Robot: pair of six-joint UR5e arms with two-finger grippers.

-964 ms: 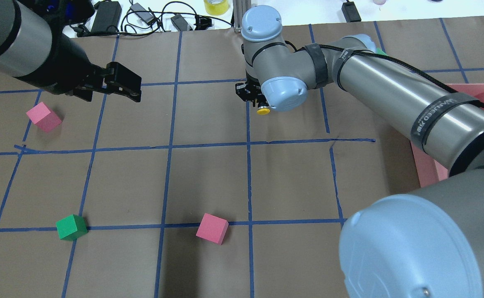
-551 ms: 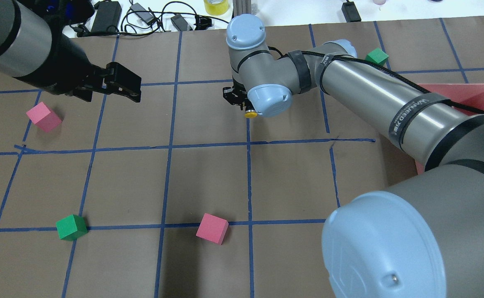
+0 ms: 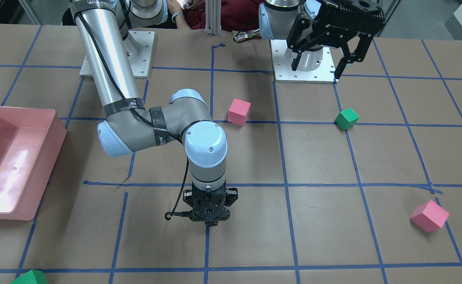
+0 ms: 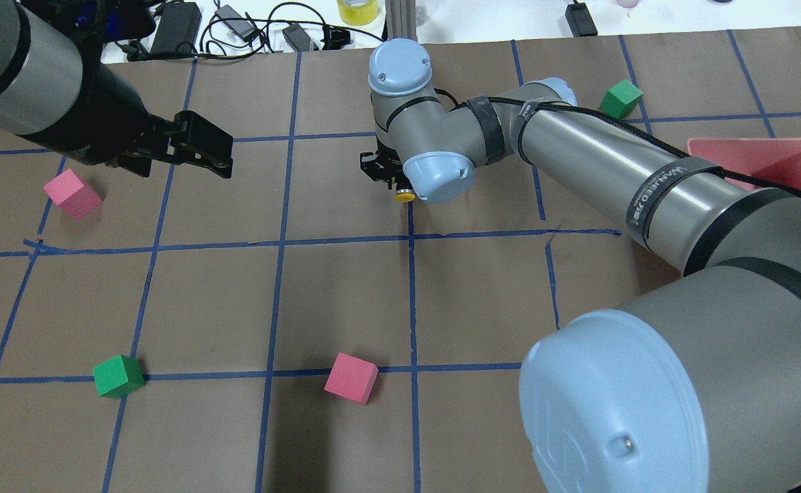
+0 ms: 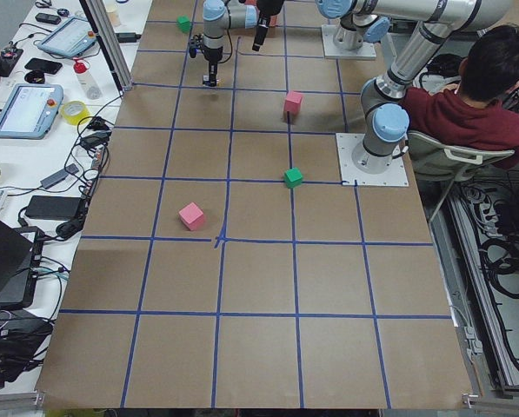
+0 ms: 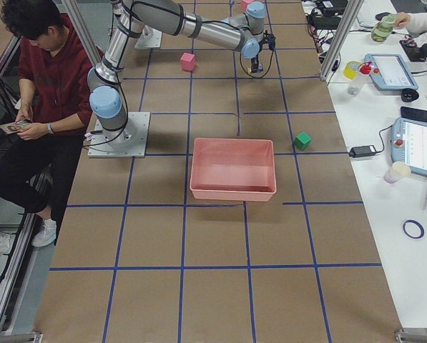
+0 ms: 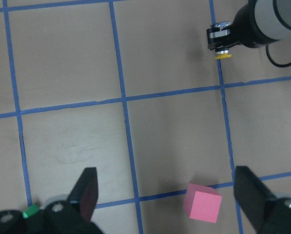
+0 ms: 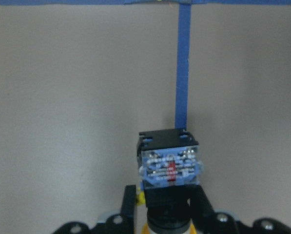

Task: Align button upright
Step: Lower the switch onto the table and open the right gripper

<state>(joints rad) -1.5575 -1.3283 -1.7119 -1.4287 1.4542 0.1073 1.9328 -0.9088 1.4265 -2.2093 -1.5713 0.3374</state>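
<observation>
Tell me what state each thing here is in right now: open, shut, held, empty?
button, clamped in the right end effector, yellow cap pointing sideways, not upright.
right end effector, shut on the button.
left end effector, open, holding nothing.
pink bin, empty.

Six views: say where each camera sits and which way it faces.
Front-facing: across the table, facing the robot; both arms, left gripper.
Overhead: behind its shoulders, looking forward and down; both arms.
Exterior left: table's left end, along it; both arms.
Exterior right: opposite end; right arm, pink bin.
Left wrist: down at the table; own fingers.
Right wrist: down past own fingers holding the button.
Shared: overhead, left wrist show its yellow cap.
</observation>
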